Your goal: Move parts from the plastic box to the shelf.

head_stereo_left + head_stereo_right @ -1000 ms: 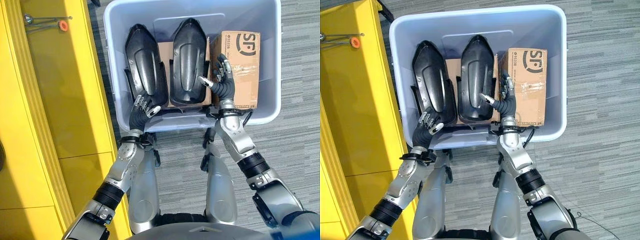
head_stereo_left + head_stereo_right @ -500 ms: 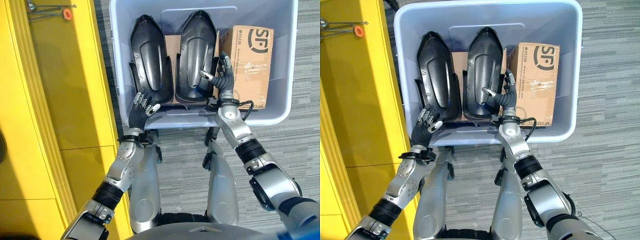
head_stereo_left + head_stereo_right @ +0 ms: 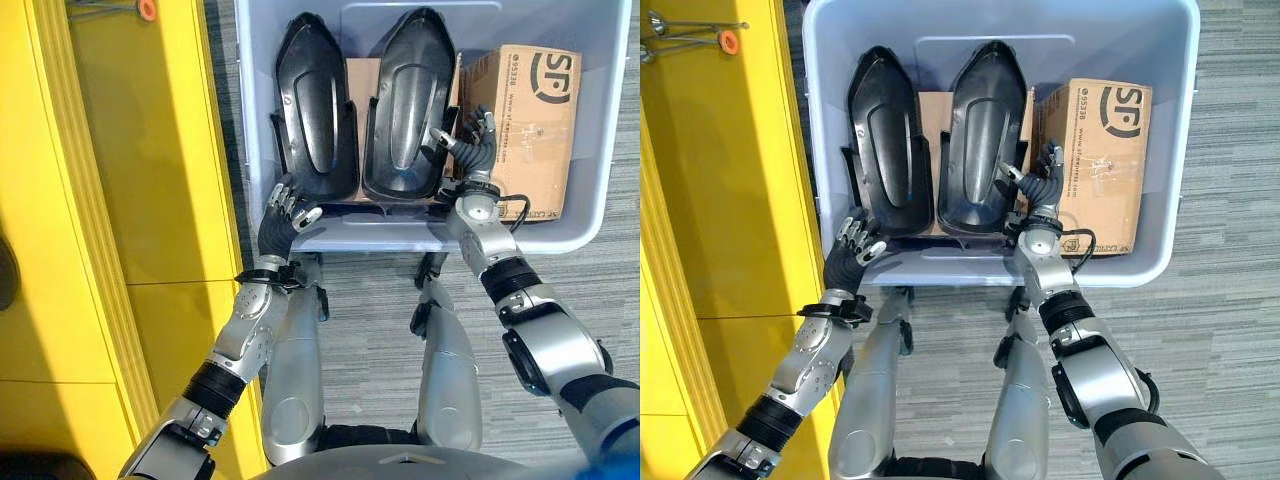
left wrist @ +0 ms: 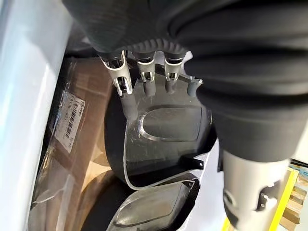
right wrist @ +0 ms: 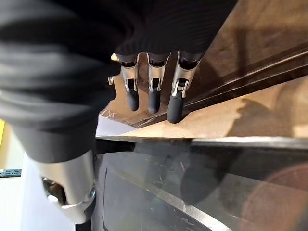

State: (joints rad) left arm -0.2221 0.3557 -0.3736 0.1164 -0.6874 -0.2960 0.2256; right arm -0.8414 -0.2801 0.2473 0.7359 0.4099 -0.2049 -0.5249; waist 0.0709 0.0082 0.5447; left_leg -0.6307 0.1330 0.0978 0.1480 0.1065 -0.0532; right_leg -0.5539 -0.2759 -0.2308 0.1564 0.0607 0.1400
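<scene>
Right robot hand (image 3: 1037, 180), fingers relaxed & holding nothing, sits btwn my right black part (image 3: 983, 135) & cardboard box (image 3: 1100, 160) inside plastic box (image 3: 1160, 262). Left robot hand (image 3: 848, 250), loosely open, hovers at box's near rim by left black part (image 3: 887, 145). Yellow shelf (image 3: 730, 200) on my left.

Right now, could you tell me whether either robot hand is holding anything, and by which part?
Nothing is held. The left robot hand hangs open at the plastic box's near rim; the right robot hand is open between the right black part and the cardboard box.
</scene>
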